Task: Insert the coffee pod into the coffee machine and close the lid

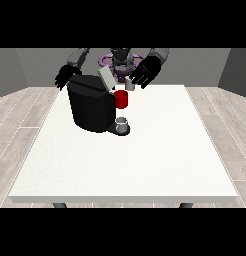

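The coffee machine stands on the table, a cup at its front-right base.

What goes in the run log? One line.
lid open | pod in hand at view's right above machine | other hand idle

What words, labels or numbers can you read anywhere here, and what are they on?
None can be read. The black coffee machine, its raised lid, the red part at its front, the small grey cup and the white table all show plain surfaces without lettering.

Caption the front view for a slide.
Hand at the view's right holds a coffee pod above the open-lidded coffee machine.
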